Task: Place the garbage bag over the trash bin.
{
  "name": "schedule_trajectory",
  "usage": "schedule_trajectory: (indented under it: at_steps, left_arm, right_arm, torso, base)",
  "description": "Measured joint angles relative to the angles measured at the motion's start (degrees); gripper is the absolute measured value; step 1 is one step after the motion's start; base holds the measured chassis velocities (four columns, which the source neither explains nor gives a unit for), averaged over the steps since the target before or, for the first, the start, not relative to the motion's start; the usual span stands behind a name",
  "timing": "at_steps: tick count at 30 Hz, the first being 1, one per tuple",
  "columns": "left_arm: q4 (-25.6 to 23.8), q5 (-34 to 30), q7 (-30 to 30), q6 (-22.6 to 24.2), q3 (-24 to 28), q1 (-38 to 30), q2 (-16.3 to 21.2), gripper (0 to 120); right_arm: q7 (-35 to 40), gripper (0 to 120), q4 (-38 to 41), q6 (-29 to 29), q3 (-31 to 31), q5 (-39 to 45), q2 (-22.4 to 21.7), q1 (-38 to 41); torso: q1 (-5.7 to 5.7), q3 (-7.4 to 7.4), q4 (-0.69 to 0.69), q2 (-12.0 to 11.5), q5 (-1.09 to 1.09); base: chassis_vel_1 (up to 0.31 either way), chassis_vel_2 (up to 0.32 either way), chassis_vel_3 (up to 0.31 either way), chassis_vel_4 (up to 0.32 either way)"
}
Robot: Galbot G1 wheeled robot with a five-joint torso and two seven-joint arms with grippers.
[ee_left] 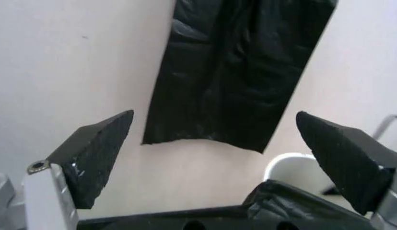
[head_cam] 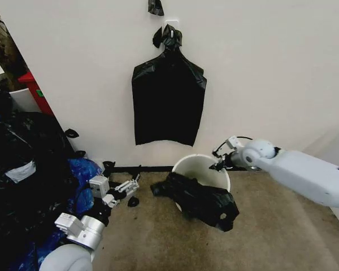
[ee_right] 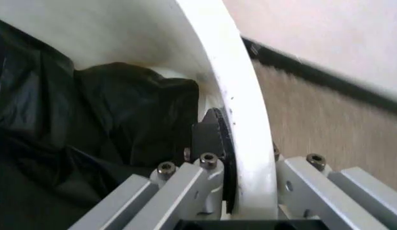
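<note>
Sideways, garbage bag (head_cam: 198,199) drapes trash bin (head_cam: 213,170)

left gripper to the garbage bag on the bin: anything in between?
Nothing visible. The left gripper is open over bare carpet, with a clear gap to the garbage bag draped over the trash bin. The right gripper clamps the bin's rim.

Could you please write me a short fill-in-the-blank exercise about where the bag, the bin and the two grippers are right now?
1. The right gripper is clamped on the bin's ____.
2. The bag hangs over the bin's ____ side.
3. The left gripper's fingers are ____.
4. Flat bags hang on the ____ behind the bin.

Missing words: rim; front; open; wall
</note>
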Motion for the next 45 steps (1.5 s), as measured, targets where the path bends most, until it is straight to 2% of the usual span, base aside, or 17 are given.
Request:
schedule_trajectory:
  at_steps: [2,3,4,5,8,10,14,16,19,24,27,30,38,45]
  left_arm:
    - [0.2,-0.9,-0.4,0.0,-0.6,-0.5,0.6,100]
    - [0.2,-1.9,-0.6,0.2,-1.5,-0.5,1.1,100]
    - [0.1,-2.5,-0.7,0.3,-2.0,-0.5,1.5,100]
    - [0.1,-2.5,-0.7,0.3,-2.0,-0.5,1.5,100]
    - [0.2,-4.3,-0.8,0.4,-5.0,-0.5,2.8,100]
    - [0.6,-5.7,-1.1,0.5,-7.0,-0.9,3.5,100]
    - [1.1,-6.8,-1.9,0.6,-7.9,-1.8,3.7,100]
    - [1.6,-7.1,-2.4,0.6,-7.9,-2.4,3.7,100]
    - [1.8,-7.1,-2.6,0.6,-7.2,-2.5,3.5,100]
    - [2.5,-5.8,-2.8,0.5,-5.2,-2.6,2.8,100]
    - [3.0,-5.1,-3.3,0.5,-4.1,-2.8,1.8,100]
    - [3.2,-5.0,-3.4,0.5,-4.1,-2.7,1.4,100]
    - [2.7,-3.8,-3.4,0.1,-4.5,-1.4,0.1,100]
    - [1.8,-2.7,-3.0,-0.1,-4.2,-0.8,-0.5,100]
  right_arm:
    - [12.4,0,3.8,0.0,5.0,10.3,-0.2,-4.0]
    - [21.3,0,5.9,0.0,9.7,18.6,0.3,-6.9]
    - [26.7,0,7.1,0.0,12.9,23.3,0.8,-8.7]
    - [26.7,0,7.1,0.0,12.9,23.3,0.8,-8.7]
    - [39.7,0,10.8,0.1,22.3,33.3,1.6,-15.2]
    - [45.3,0,13.6,0.2,27.3,37.0,1.6,-19.9]
    - [50.6,0,16.9,1.0,33.0,39.2,1.4,-25.4]
    - [54.3,0,19.4,4.3,37.3,38.9,1.9,-30.4]
    - [59.6,0,20.6,9.3,40.7,37.9,4.3,-34.3]
    - [62.5,0,21.0,12.5,45.0,36.4,8.5,-38.9]
    - [64.3,0,21.0,15.3,45.5,33.4,12.2,-40.8]
    - [64.3,0,21.2,15.4,45.7,32.1,13.4,-41.8]
    - [61.7,0,20.8,14.5,42.4,22.9,16.1,-45.2]
    - [60.5,0,20.5,14.3,40.5,19.9,18.4,-46.1]
  torso:
    - [0.0,0.0,-0.03,0.0,-0.02]
    - [0.0,0.0,-0.01,0.0,0.0]
    - [0.0,0.0,0.02,0.0,0.01]
    - [0.0,0.0,0.02,0.0,0.01]
    - [0.0,0.0,0.05,0.0,-0.03]
    - [0.0,0.0,-0.01,0.0,0.0]
    - [0.0,0.0,0.0,0.0,-0.01]
    - [0.0,0.0,-0.02,0.0,-0.03]
    - [0.0,0.0,0.0,0.0,-0.01]
    - [0.0,0.0,0.01,0.0,-0.01]
    - [0.0,0.0,0.02,0.0,-0.01]
    - [0.0,0.0,0.02,0.0,-0.02]
    - [0.0,0.0,0.0,0.0,-0.02]
    - [0.0,0.0,0.01,0.0,-0.01]
  base:
    - [0.0,0.0,0.0,0.0]
    - [0.0,0.0,0.0,0.0]
    - [0.0,0.0,0.0,0.0]
    - [0.0,0.0,0.0,0.0]
    - [0.0,0.0,0.0,0.0]
    - [0.0,0.0,0.0,0.0]
    - [0.0,0.0,0.0,0.0]
    - [0.0,0.0,0.0,0.0]
    - [0.0,0.0,0.0,0.0]
    - [0.0,0.0,0.0,0.0]
    - [0.0,0.0,0.0,0.0]
    - [0.0,0.0,0.0,0.0]
    - [0.0,0.0,0.0,0.0]
    - [0.0,0.0,0.0,0.0]
